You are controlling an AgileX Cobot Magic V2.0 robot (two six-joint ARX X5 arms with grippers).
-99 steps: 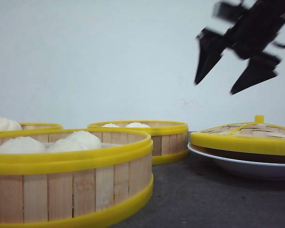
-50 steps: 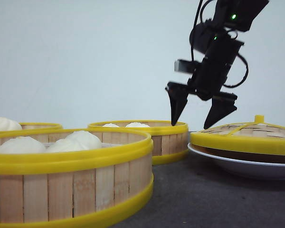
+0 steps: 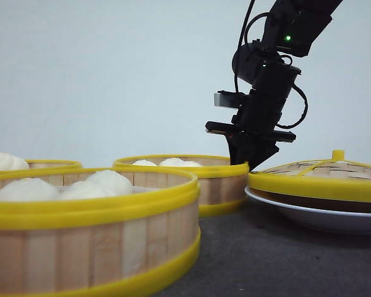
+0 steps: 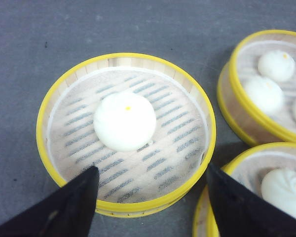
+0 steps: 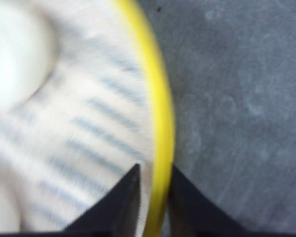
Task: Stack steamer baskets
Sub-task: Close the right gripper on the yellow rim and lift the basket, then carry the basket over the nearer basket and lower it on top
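Three steamer baskets with white buns stand on the dark table: a near one, a far-left one and a middle one. My right gripper has come down on the middle basket's right rim. In the right wrist view its fingers are shut on the yellow rim, one inside and one outside. My left gripper hangs open above a basket holding one bun, touching nothing. It is out of the front view.
A domed woven lid with a yellow knob lies on a white plate at the right, close beside my right gripper. Two more baskets sit right next to the one-bun basket. Bare grey table lies in front.
My right arm swung down and to the left from high up. Its fingers, wide open half a second ago, have shut on the middle basket's rim.
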